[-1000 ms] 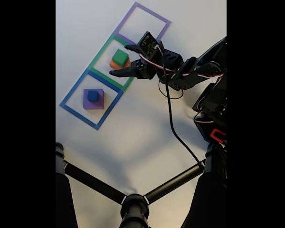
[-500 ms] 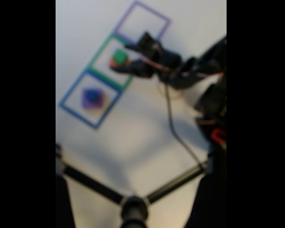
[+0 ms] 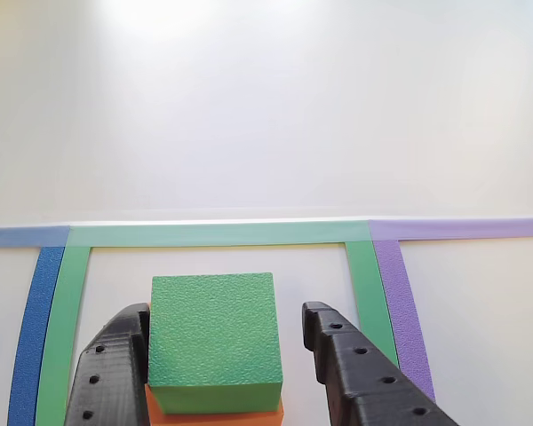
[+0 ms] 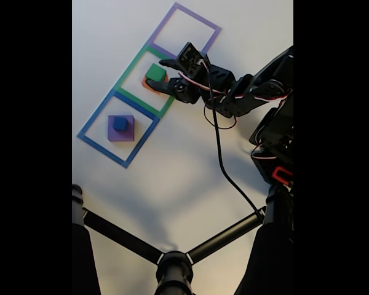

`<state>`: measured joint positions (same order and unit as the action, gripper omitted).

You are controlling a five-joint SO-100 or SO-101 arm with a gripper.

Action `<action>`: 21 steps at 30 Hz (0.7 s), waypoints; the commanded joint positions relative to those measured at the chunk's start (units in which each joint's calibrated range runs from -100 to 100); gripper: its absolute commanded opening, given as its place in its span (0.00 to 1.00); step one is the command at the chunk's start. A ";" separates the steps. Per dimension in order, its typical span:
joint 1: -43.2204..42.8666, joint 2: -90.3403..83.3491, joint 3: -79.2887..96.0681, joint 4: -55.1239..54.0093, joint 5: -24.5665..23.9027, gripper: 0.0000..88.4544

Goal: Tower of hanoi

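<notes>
In the fixed view, at the left, a blue taped square (image 4: 117,128) lies on the white table (image 4: 184,178). Inside it sits the flat purple block (image 4: 120,128) with the small blue cube (image 4: 120,123) resting on top of it. Just to the right and farther away is the green taped square (image 4: 140,80), touching the blue one, and beyond that the purple taped square (image 4: 184,29), which shares an edge with the green.

Inside the green square the green block (image 4: 155,72) sits on the orange block (image 4: 149,85), of which only a thin rim shows. The gripper (image 4: 162,72) reaches in from the right, its black arm (image 4: 246,92) trailing red and white wires and a black cable (image 4: 224,166).

In the other view, the green block (image 3: 215,342) lies between the two black fingers (image 3: 115,373). The left finger looks to be touching the block's side; the right one stands slightly apart, so the jaws are spread around it, not clamped. The orange block (image 3: 215,415) peeks out below, near the bottom edge. A black tripod (image 4: 172,264) stands nearest in the fixed view.
</notes>
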<state>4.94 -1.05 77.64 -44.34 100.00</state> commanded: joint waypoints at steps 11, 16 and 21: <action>-1.40 -0.15 -1.09 -1.43 0.00 0.08; -1.55 -0.39 -1.18 -1.43 0.00 0.07; -1.85 -6.24 -3.18 5.69 0.00 0.07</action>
<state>4.34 -1.39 77.39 -43.46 99.62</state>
